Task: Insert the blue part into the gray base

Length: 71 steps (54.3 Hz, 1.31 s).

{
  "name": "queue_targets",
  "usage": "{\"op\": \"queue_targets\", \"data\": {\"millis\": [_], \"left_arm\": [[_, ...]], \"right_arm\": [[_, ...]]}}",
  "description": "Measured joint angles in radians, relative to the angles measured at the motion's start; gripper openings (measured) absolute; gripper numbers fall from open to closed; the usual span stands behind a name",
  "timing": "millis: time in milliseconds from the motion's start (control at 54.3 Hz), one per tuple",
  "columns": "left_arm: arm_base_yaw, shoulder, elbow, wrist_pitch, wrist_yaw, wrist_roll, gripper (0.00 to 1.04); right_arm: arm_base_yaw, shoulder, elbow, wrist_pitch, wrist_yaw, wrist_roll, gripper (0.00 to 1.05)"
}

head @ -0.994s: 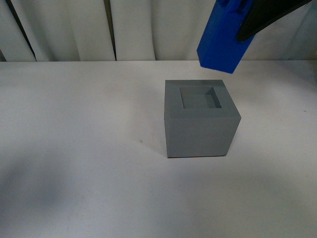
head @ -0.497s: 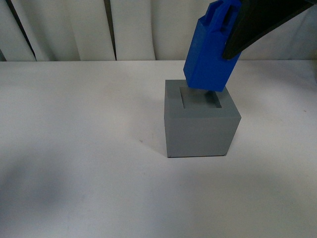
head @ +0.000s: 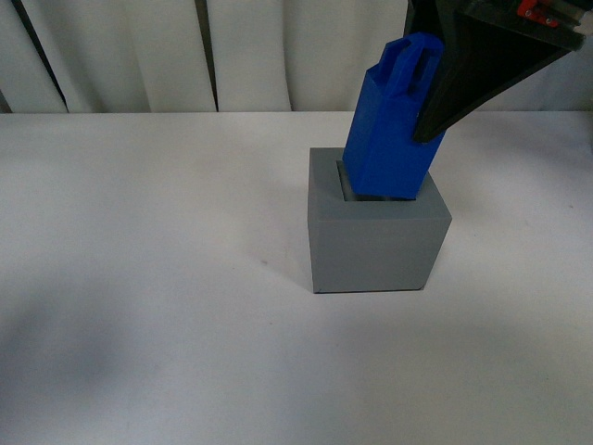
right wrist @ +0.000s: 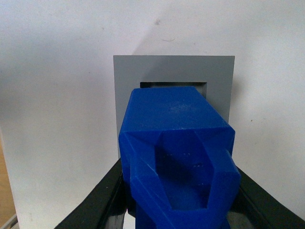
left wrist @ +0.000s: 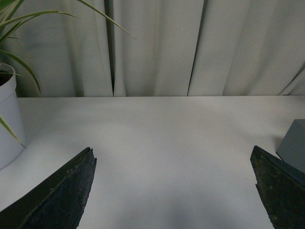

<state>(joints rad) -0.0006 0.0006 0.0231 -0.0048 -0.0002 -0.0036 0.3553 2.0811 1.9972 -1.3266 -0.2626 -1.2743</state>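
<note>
I am clamping my right pincer (right wrist: 181,202) on the upper end of the blue part (head: 389,139), one dark finger pressing on each side of it. The part's lower end is just entering the square recess in the top of the gray base (head: 375,246). The part is not standing upright. In the front view its top is leaning away from the base's centre toward my right arm's side, and a sliver of open recess is showing along the part's left flank. How deep the lower end is sitting I cannot tell, because the part itself is hiding the recess floor. My left pincer (left wrist: 169,191) is hanging with its fingers spread wide and nothing between them, well apart from the base, of which only an edge is showing in its wrist view; it is bracing nothing. I am judging the main hazard to be jamming: pushing down along this tilt would be wedging a lower edge against a recess wall. A second hazard follows from that, since the unbraced base could be sliding or tipping on the white table (head: 139,278) under a sideways load. Third, the part could be slipping or twisting between my fingers if it binds. Letting go at this angle would, I judge, be leaving it cocked rather than seated.
</note>
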Motion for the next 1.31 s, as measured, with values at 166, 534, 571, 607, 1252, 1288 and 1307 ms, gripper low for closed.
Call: {"op": "queue_targets", "data": {"millis": [166,534,571,607,1252,1288,1307], "left_arm": [[0.000,0.000,0.000,0.000,0.000,0.000,0.99],[0.000,0.000,0.000,0.000,0.000,0.000,0.99],[0.000,0.000,0.000,0.000,0.000,0.000,0.99],[0.000,0.000,0.000,0.000,0.000,0.000,0.99],[0.000,0.000,0.000,0.000,0.000,0.000,0.99],[0.000,0.000,0.000,0.000,0.000,0.000,0.99],[0.000,0.000,0.000,0.000,0.000,0.000,0.99]], "right_arm": [[0.002,0.000,-0.002,0.012,0.011,0.000,0.47],[0.002,0.008,-0.004,0.026,0.018,0.001,0.47],[0.002,0.008,-0.004,0.027,0.017,0.001,0.47],[0.002,0.012,-0.004,0.028,0.018,0.002,0.47],[0.007,0.038,-0.004,0.029,0.043,-0.001,0.62],[0.007,0.038,-0.004,0.031,0.040,-0.001,0.67],[0.006,0.038,-0.004,0.032,0.036,0.000,0.71]]}}
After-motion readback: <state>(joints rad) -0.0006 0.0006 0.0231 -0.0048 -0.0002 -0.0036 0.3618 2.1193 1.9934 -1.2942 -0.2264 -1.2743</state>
